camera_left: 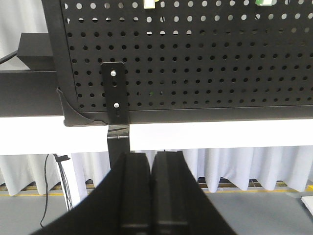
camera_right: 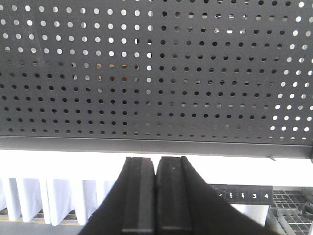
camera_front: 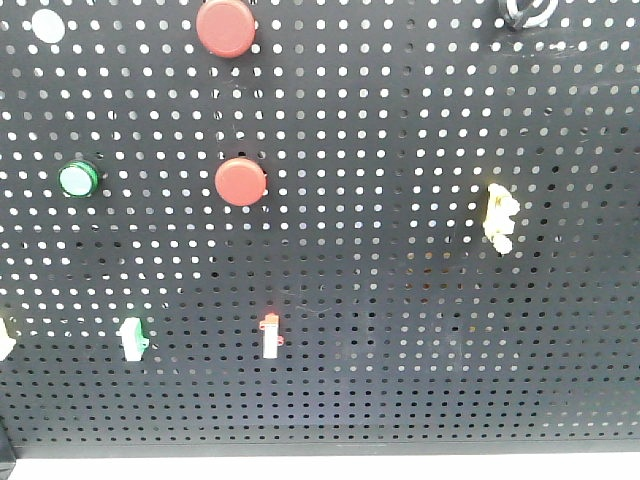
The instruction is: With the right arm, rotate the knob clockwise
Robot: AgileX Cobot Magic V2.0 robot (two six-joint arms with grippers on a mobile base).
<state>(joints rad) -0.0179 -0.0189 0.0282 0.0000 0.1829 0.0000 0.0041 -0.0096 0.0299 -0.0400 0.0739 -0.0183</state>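
Knob (camera_front: 527,12) untouched, right gripper (camera_right: 155,196) closed below pegboard (camera_right: 156,73)

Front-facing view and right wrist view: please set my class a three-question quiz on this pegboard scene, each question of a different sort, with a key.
1. True or false: the right gripper has its fingers pressed together with nothing between them.
2. How many red buttons show on the pegboard in the front view? A) one B) two C) three
3. Fill in: in the front view, the knob sits at the top ___ edge, partly cut off.

Key: 1 true; 2 B; 3 right.
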